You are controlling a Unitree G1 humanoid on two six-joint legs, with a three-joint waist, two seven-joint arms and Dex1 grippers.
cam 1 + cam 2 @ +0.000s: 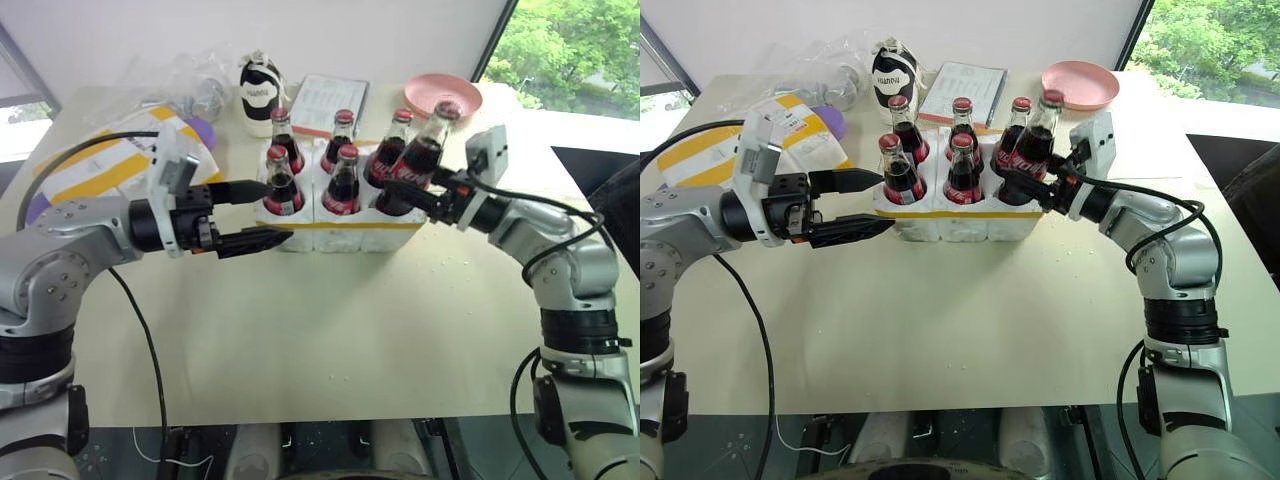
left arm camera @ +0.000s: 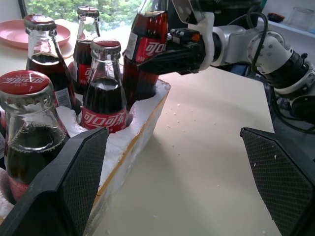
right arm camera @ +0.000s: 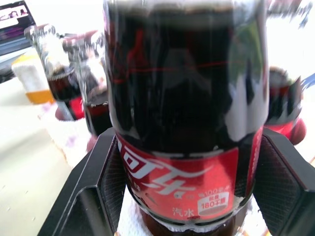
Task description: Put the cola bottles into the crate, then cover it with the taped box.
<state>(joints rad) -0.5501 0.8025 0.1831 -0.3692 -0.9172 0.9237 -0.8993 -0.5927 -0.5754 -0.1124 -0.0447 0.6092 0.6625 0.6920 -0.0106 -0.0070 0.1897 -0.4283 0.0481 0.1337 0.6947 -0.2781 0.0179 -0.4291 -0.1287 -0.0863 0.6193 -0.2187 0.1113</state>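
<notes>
The crate (image 1: 345,232), white foam with a yellow band, stands mid-table with several cola bottles (image 1: 343,182) upright in its wells. My right gripper (image 1: 408,196) is shut on one more cola bottle (image 1: 418,160), which leans to the right with its base at the crate's front right well (image 2: 147,91). In the right wrist view its red label (image 3: 184,174) sits between my fingers (image 3: 106,182). My left gripper (image 1: 264,214) is open at the crate's front left corner, holding nothing. The taped box (image 1: 105,165) lies at the back left, partly behind my left arm.
Behind the crate are a black-and-white squat bottle (image 1: 260,92), a printed sheet (image 1: 330,102), a pink plate (image 1: 443,95) and a clear plastic bag (image 1: 185,80). A purple thing (image 1: 203,130) lies by the taped box. Bare tabletop (image 1: 330,330) runs from the crate to the near edge.
</notes>
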